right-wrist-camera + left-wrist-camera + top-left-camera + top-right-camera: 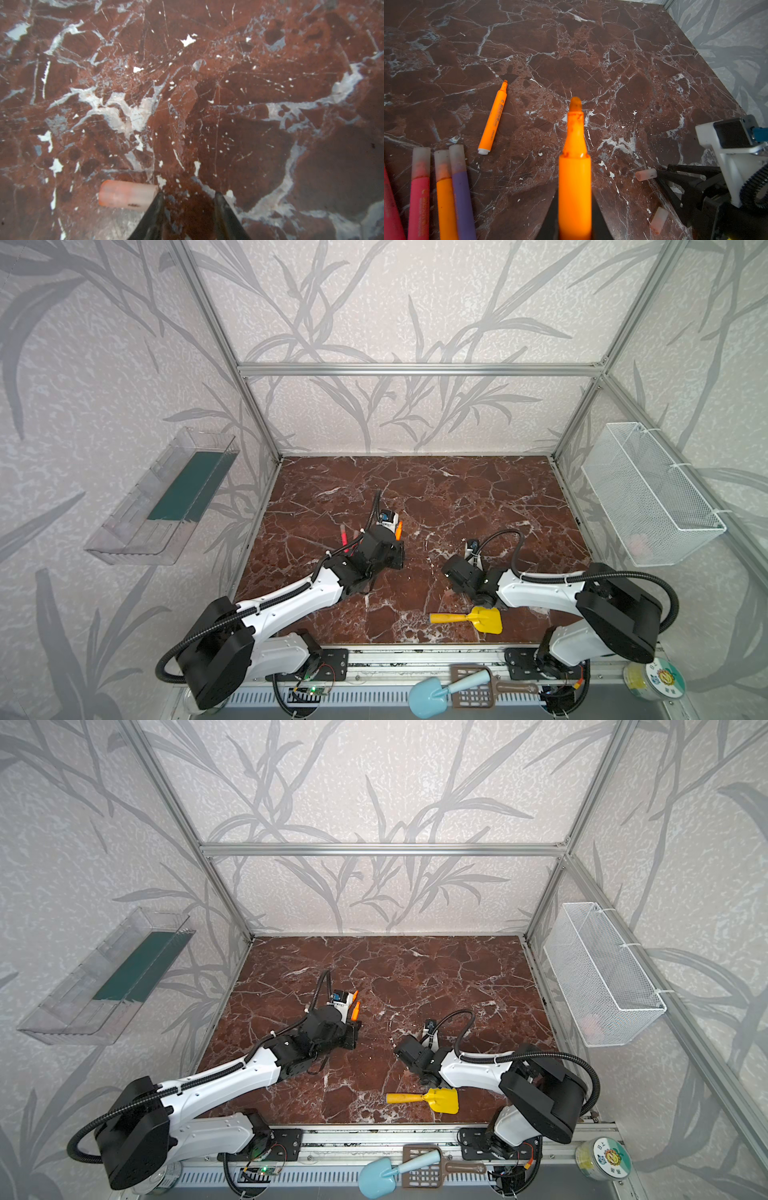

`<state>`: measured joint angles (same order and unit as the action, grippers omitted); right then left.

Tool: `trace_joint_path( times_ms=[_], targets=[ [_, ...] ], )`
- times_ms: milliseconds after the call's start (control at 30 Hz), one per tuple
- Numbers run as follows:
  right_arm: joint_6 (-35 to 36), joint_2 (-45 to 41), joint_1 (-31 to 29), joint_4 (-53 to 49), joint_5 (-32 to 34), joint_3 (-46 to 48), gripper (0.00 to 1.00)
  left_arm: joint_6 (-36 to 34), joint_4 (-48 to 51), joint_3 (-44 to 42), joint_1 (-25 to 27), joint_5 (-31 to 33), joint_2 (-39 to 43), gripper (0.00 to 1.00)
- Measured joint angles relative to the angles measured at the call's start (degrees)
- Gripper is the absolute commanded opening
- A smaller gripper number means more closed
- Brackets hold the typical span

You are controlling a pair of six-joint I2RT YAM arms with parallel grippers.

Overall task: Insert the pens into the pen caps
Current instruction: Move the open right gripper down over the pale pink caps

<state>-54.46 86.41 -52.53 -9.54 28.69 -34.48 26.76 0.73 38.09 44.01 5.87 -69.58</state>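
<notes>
Left gripper [574, 192] is clamped on an orange pen [574, 170], whose bare tip points out over the table [612, 62]. My right gripper [188, 199] is spread with nothing between its jaws, low over the table. A loose cap [126, 196] lies just beside the outside of one finger, and a second cap [659, 220] lies near it.

I judge the job past halfway. A pink pen [419, 197], a capped orange pen [446, 203] and a purple pen [464, 197] lie side by side, each wearing its cap. A red pen [389, 207] beside them is cut off by the frame edge. A bare pen [492, 118], also orange, lies alone; it and the held one remain uncapped.

The pens are smooth plastic cylinders that narrow at a shoulder to a blunt felt tip. The caps are short, frosted, pale pink tubes. The table is glossy red-brown marble with white veins.
</notes>
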Motion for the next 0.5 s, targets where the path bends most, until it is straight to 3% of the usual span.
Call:
trace_joint_path(
  times_ms=[500],
  targets=[
    [3.19,7.89,5.86,4.87,-0.79,-6.91,0.39,-0.02,0.0,0.0,0.0,-0.17,0.0,0.0]
  ],
)
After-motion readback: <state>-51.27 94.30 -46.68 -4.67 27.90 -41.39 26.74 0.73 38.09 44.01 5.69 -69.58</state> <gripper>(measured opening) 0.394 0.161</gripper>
